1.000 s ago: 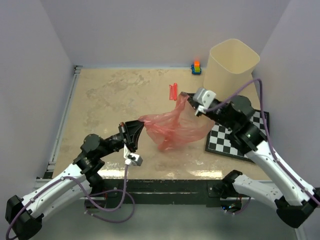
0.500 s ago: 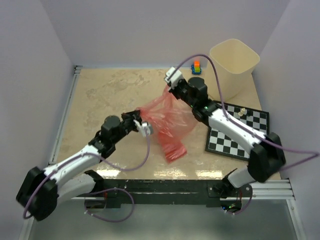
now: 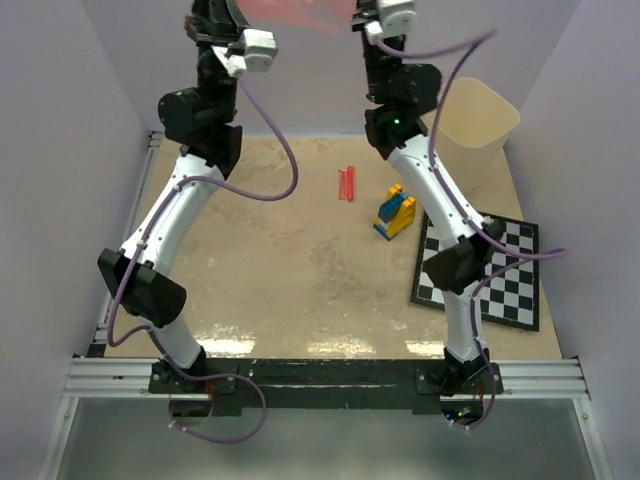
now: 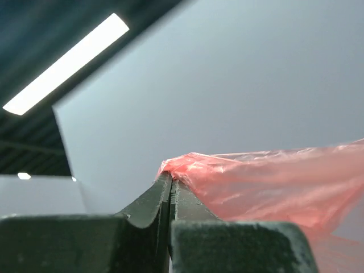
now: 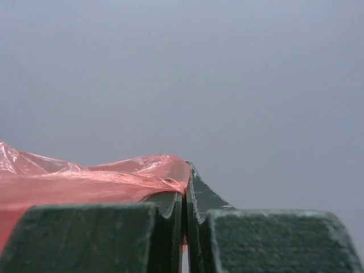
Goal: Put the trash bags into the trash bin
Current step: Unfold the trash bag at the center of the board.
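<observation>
Top external, red sack point(image 3: 300, 8) spanning left–right (mostly cropped, seemingly), folded strip point(image 3: 346, 184) near–far

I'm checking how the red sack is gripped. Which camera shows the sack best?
The left wrist view: the red sack, pinched in the left gripper, spreads across the frame. The right wrist view shows only a crumpled edge in the right gripper. The top view catches just a sliver at its upper edge.

The worktop point(image 3: 260, 260) is seen steeply from above. The left tool point(image 4: 170, 182) and right tool point(image 5: 185, 183) are framed very closely from their wrists, facing pale wall point(image 4: 256, 85); the red bag point(image 3: 300, 8) is shared by all views.
</observation>
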Tool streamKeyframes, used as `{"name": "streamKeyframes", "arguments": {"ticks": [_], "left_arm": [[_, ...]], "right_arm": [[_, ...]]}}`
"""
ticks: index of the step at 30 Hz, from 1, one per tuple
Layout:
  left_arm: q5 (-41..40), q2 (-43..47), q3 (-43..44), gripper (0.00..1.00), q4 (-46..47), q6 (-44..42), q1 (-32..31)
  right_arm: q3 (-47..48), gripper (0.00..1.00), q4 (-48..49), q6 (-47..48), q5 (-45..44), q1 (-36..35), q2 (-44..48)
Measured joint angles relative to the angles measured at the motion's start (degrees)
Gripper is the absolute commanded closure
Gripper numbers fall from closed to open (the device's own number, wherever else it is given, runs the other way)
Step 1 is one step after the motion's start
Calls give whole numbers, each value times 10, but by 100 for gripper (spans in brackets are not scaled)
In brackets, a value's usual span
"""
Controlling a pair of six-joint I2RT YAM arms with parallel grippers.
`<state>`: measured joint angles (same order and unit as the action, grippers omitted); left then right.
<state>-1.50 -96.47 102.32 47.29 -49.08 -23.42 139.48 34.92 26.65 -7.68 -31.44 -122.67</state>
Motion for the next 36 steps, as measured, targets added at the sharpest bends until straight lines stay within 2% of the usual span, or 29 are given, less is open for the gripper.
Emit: {"name": "streamKeyframes", "arguments": {"ticks": [3, 4, 6, 8, 9, 11, 13, 14, 15, 16, 17, 18, 19, 21, 23, 27, 32, 36], "left_arm": [[43, -49, 142, 100, 100, -19, -19], [59, -59, 168, 100, 130, -30, -30], [84, -62, 160, 100, 198, -51, -56], [102, -26, 36, 100, 248, -77, -92], [115, 15, -97, 100, 266, -103, -113], [166, 73, -320, 100, 269, -175, -136], [241, 137, -600, 100, 220, -246, -145], [263, 184, -726, 100, 184, -259, -146], [276, 254, -846, 100, 117, -268, -154], [295, 352, -929, 100, 8, -272, -167], [311, 438, -957, 100, -85, -268, -184], [326, 530, -957, 100, -173, -258, -202], [329, 602, -932, 100, -226, -241, -209], [324, 665, -869, 100, -258, -217, -209], [306, 692, -821, 100, -261, -192, -209], [249, 685, -803, 100, -296, -147, -209], [143, 627, -796, 100, -331, -84, -209], [83, 578, -759, 100, -375, -9, -208]], "right_arm": [[1, 100, 125, 10, 33, -20, 64], [-12, 100, 156, 14, 41, -26, 88], [-109, 100, 234, 25, 52, -38, 162], [-261, 100, 293, 39, 52, -47, 237], [-358, 100, 311, 45, 40, -49, 279], [-584, 100, 268, 55, 35, -48, 363], [-765, 100, 109, 62, 81, -45, 439], [-850, 100, -45, 74, 137, -43, 473], [-904, 100, -150, 64, 160, -46, 503], [-957, 100, -269, 57, 182, -51, 549], [-990, 100, -369, 57, 202, -57, 608], [-1000, 100, -447, 60, 221, -61, 675], [-996, 100, -473, 61, 238, -64, 735], [-951, 100, -476, 53, 255, -64, 820], [-879, 100, -441, 37, 258, -64, 835], [-811, 100, -391, 1, 233, -64, 742], [-811, 100, -389, -42, 164, -63, 586], [-802, 100, -409, -77, 101, -59, 505]]}}
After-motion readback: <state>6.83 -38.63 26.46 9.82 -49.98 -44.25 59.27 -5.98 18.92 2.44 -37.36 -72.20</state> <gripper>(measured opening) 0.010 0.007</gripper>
